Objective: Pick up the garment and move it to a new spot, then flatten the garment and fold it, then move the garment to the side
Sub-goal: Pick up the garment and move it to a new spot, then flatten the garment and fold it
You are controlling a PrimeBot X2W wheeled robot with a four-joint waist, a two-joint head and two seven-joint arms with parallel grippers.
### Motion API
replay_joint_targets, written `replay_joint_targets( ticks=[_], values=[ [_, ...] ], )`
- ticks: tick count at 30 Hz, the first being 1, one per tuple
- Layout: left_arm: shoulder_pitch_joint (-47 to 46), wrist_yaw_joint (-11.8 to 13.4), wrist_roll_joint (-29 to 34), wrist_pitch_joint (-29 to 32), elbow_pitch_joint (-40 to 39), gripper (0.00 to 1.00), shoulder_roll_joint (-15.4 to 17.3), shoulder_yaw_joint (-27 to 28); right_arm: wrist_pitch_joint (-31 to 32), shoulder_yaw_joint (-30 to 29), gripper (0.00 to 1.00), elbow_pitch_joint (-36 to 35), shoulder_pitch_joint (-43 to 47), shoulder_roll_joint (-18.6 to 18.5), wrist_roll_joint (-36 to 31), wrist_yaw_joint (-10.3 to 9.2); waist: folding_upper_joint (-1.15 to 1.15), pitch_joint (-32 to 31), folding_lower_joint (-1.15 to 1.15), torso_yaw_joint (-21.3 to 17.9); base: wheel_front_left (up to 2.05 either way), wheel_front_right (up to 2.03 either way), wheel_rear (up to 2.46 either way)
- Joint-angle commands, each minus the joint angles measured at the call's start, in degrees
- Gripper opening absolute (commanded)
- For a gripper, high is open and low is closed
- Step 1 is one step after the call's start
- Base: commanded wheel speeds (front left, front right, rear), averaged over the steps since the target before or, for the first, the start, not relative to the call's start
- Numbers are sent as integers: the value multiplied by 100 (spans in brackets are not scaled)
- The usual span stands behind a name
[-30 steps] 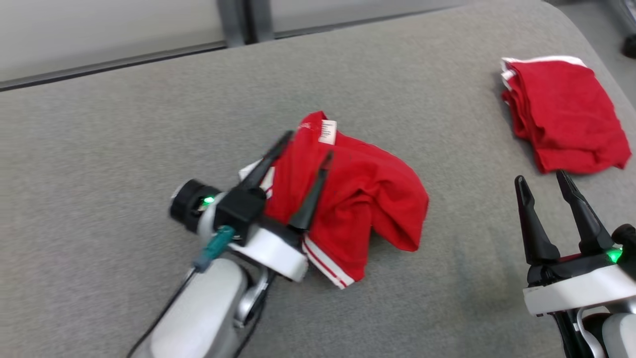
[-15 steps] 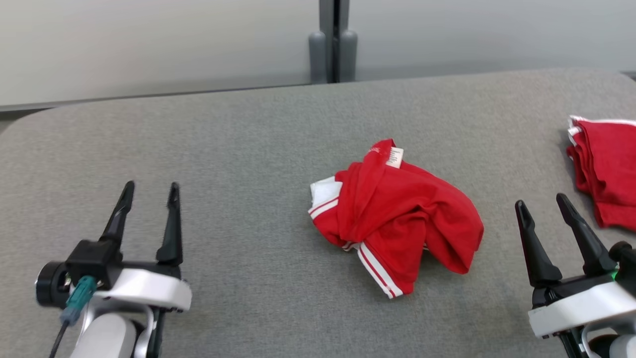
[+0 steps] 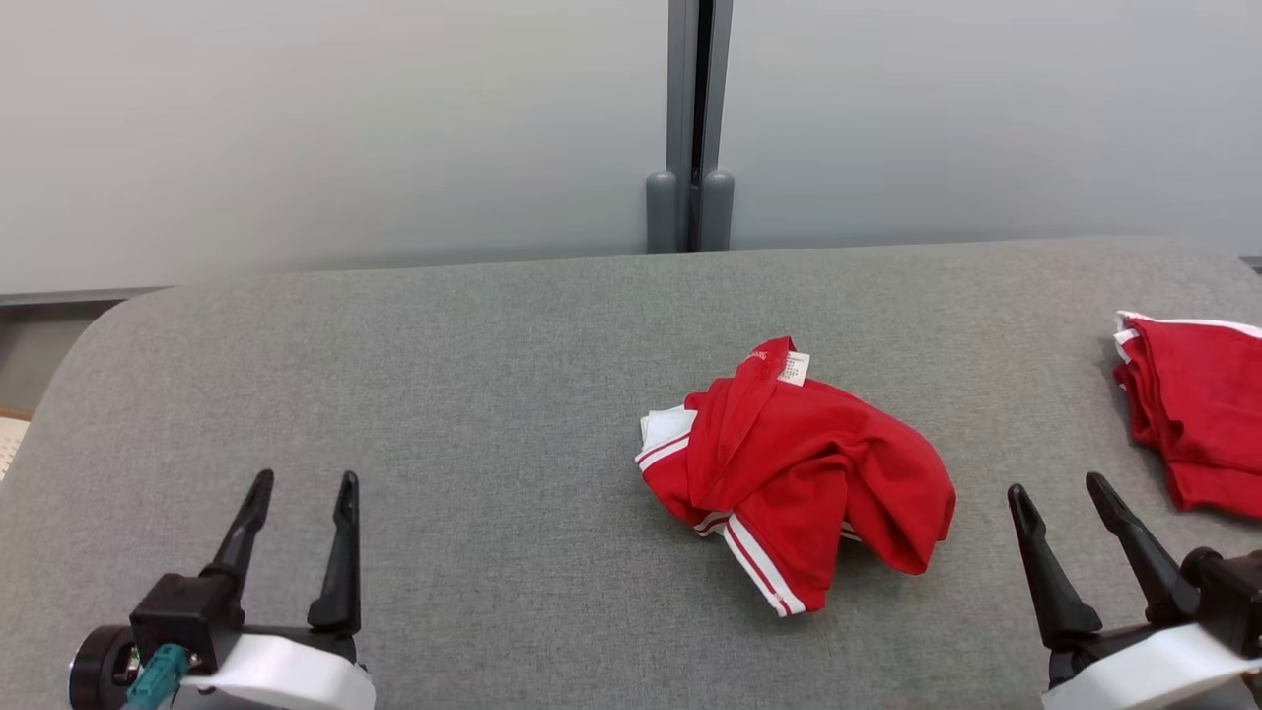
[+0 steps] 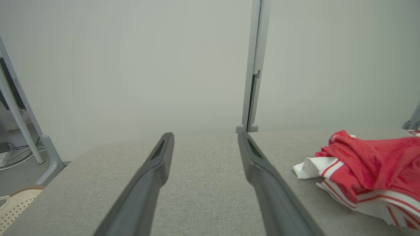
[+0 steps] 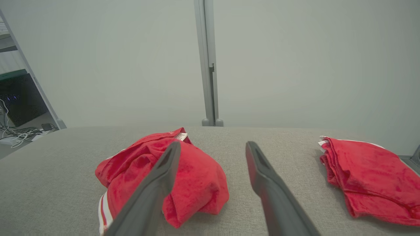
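Observation:
A crumpled red garment (image 3: 804, 473) with white stripes and a white label lies in a heap on the grey table (image 3: 473, 394), right of centre. It also shows at the right in the left wrist view (image 4: 367, 167) and at the lower left in the right wrist view (image 5: 193, 173). My left gripper (image 3: 304, 485) stands open at the lower left, well apart from the garment, with nothing between its fingers. At the lower right my right gripper (image 3: 1060, 488) is open and empty, a little to the right of the heap.
A second red garment (image 3: 1198, 414) lies folded at the table's right edge, also seen in the right wrist view (image 5: 370, 177). A pale wall with a grey post (image 3: 692, 128) runs behind the table. The table's rounded left corner (image 3: 89, 345) drops to the floor.
My left arm has drawn back from the crumpled garment to the lower left, leaving it on the table. The head camera has swung and lifted, so the whole picture shifted. The right gripper stays open.

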Motion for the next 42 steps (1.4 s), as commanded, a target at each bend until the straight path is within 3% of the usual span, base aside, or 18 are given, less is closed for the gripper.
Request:
replay_joint_targets(
  ticks=[1,33,37,42],
  values=[
    [75,18,63,40,-50,100,42,-20,29,-21,100,-24,69,4,-47,0,0,-57,0,-29,0,0,0],
    [270,265,105,286,-474,100,105,-227,234,-71,100,-244,182,18,-73,0,0,-120,0,-2,0,0,0],
    [192,290,130,277,-495,100,65,-264,359,150,100,-241,50,-114,-36,0,0,-29,0,78,0,0,0],
    [-70,221,206,259,-540,100,10,-398,725,974,100,-53,-432,-320,207,0,0,322,0,316,0,0,0]
  ],
)
